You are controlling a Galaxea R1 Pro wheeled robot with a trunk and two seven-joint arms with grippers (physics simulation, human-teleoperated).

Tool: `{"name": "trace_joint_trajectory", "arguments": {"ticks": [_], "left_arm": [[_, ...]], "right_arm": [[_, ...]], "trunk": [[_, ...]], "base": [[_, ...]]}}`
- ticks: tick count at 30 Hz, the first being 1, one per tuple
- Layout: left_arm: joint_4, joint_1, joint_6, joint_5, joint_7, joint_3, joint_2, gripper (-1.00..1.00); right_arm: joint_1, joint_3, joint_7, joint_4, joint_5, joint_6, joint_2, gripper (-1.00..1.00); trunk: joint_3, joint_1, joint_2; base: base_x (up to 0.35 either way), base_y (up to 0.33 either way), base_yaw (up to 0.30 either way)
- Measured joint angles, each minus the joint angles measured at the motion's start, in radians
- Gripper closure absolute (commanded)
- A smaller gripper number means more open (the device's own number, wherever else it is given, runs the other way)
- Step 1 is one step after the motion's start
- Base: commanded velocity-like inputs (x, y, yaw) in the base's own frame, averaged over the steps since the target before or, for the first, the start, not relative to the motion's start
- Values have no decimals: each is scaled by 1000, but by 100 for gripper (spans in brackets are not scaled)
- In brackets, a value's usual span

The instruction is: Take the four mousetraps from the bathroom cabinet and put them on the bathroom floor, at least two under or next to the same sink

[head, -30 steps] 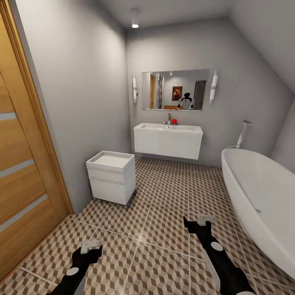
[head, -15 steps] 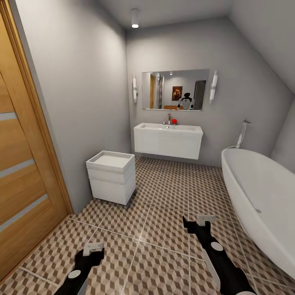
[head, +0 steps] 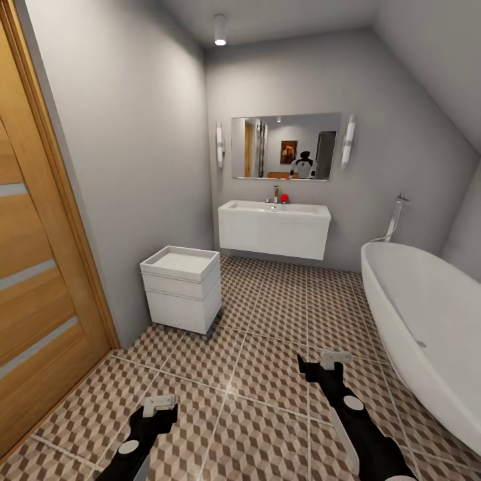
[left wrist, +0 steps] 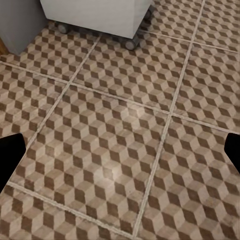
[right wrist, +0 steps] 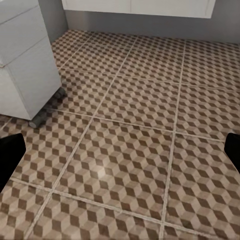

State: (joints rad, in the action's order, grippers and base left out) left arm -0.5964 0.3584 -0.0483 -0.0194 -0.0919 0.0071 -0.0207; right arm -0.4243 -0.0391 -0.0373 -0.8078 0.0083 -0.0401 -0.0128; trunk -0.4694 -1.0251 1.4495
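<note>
Over the floor my two hands hang low in front of me, the left hand near the door side and the right hand nearer the tub. Since a second ago my left arm has moved a little inward at the bottom of the head view; the right hand has barely shifted. The room itself sits the same in the head view, so my head has not moved.

Both hands are spread wide: in each wrist view only a dark fingertip shows at either edge, with bare tiles between, and the same on the right. Neither holds anything.

The sink hangs on the far wall under the mirror, well apart from my hands, with a faucet and a small red thing on it that I cannot make out. In the right wrist view only the lower edge of the sink shows. The white drawer unit stands by the left wall; in the left wrist view it is cut off to its base and wheels. In the mirror a small figure in white and black shows, too small to read further.
</note>
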Motion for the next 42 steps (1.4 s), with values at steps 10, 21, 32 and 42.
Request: {"name": "trace_joint_trajectory", "arguments": {"ticks": [10, 21, 32, 42], "left_arm": [[-4, 0, -5, 0, 2, -1, -15, -100], [-5, 0, -5, 0, 2, -1, -18, -100], [-3, 0, -5, 0, 2, -1, -28, -100], [-5, 0, -5, 0, 2, -1, -29, -100]], "right_arm": [[0, 0, 3, 2, 1, 0, -3, -100], [0, 0, 3, 5, 0, 0, -3, -100], [0, 0, 3, 14, 0, -1, -3, -100], [0, 2, 3, 29, 0, -3, -5, -100]], "trunk": [[0, 0, 0], [0, 0, 0], [0, 0, 0], [0, 0, 0]], "base": [[0, 0, 210], [0, 0, 286], [0, 0, 287], [0, 0, 287]]}}
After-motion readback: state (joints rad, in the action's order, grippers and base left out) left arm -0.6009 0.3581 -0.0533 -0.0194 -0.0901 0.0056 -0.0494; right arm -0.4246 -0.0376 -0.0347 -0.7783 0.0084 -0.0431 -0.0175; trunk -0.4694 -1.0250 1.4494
